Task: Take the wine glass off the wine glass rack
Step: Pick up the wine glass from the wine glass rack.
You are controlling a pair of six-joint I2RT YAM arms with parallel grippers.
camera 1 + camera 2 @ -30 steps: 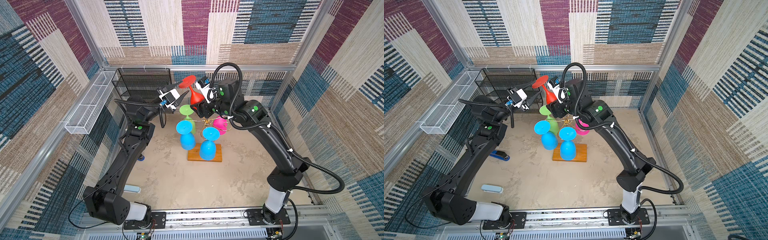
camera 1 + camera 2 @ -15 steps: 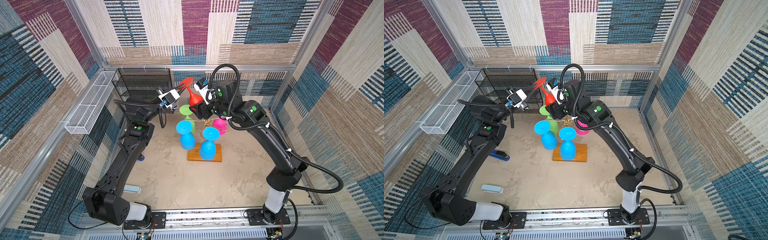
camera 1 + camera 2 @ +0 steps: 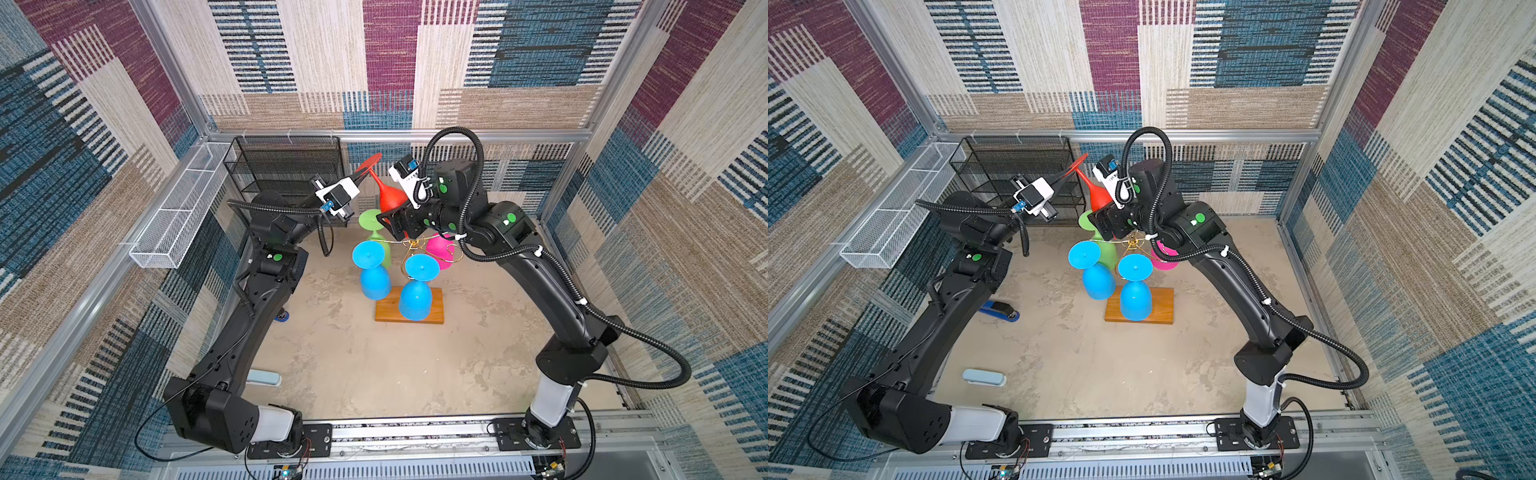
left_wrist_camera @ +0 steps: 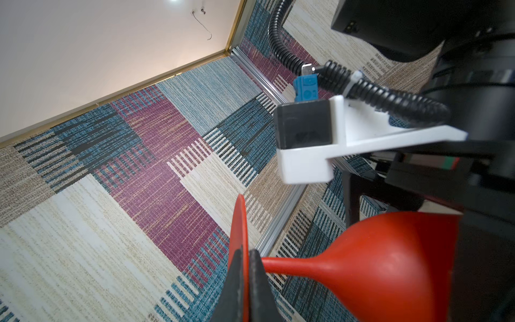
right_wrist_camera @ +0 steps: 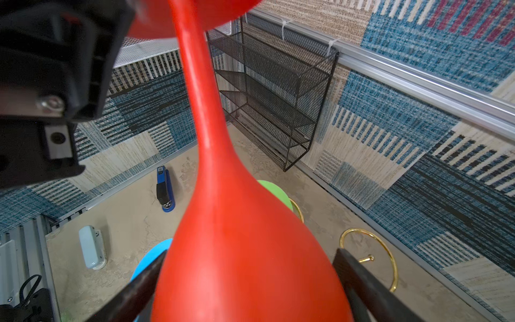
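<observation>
- The red wine glass point(image 3: 390, 198) is being held in the air just above the wine glass rack point(image 3: 434, 311). It is tilted, with its bowl nearest the rack's scroll arms and its foot raised up and away from them. No contact with the gold wire is being seen.
- It is being judged light and stiff, with a matte look more like coloured plastic than glass, so breakage is being counted a small risk. The smooth round bowl is being judged slippery, and the thin stem the weakest part.
- The flat rim of the foot and the widest part of the bowl are being judged the safest places to hold.
- The left gripper point(image 4: 245, 260) is being seen pressed together on the edge of the foot.
- The right gripper point(image 5: 250, 253) is being seen with its jaws set wide on either side of the bowl. Whether they are pressing on it or standing just off cannot be told.
- Five glasses are being counted: one red, one green glass point(image 3: 371, 219), two blue glasses point(image 3: 376, 282) and one pink glass point(image 3: 439, 250). The last four are being carried foot-up on the rack's arms.
- One rack is being counted.
- Behind the rack, one black mesh shelf unit point(image 3: 286, 166) is being counted, and to the left of that one white wire tray point(image 3: 178, 216).
- On the left arm's side of the rack, one blue stapler point(image 3: 1000, 309) and one pale grey-blue desk tool point(image 3: 984, 377) are being counted.
</observation>
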